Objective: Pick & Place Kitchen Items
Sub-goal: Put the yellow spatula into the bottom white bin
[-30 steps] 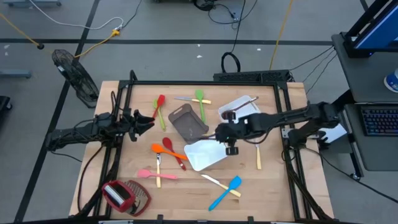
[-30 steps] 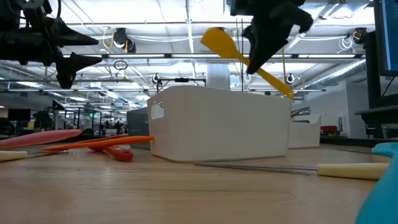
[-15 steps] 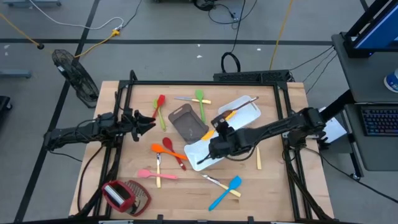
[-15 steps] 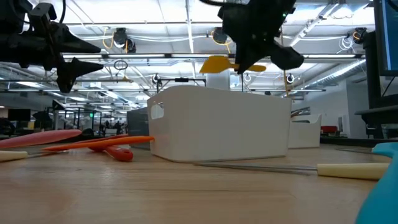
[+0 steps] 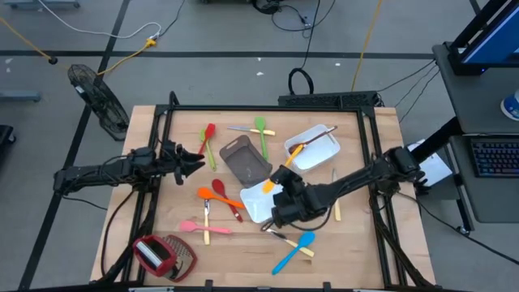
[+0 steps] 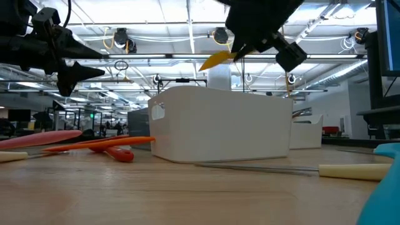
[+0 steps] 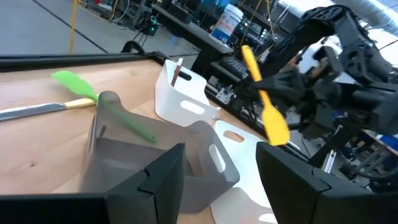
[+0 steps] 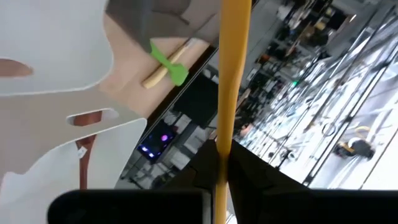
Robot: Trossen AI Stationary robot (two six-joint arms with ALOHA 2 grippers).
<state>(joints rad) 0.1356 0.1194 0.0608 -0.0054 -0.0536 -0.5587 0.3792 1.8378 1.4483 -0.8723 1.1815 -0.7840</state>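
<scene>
Right gripper (image 5: 280, 204): clamped on the handle of the yellow spatula (image 5: 272, 179), held in the air over the white tray (image 5: 253, 200) at table centre.
Yellow spatula: blade pointing toward 7 o'clock in the high view, above the tray's rim in the low view, touching nothing but the fingers.
Left gripper (image 5: 195, 159): at 9 o'clock, fingers apart, empty, waiting above the table.
Other items: red spoon (image 5: 208, 132) and green spatula (image 5: 261, 130) at 12 o'clock; orange spoon (image 5: 212, 195) at 9 o'clock of the tray; blue spatula (image 5: 295, 250) at 6 o'clock.
Second white tray (image 5: 318, 152): at 2 o'clock, with one utensil already inside.
Risk, tip-out: I judged that, released at this height, the long spatula could bounce off the rim.
Risk, grip: held near the blade, the spatula could pivot in the fingers.
Risk, collision: lowering the wrist could knock the grey tray (image 5: 243, 159) beside it.
</scene>
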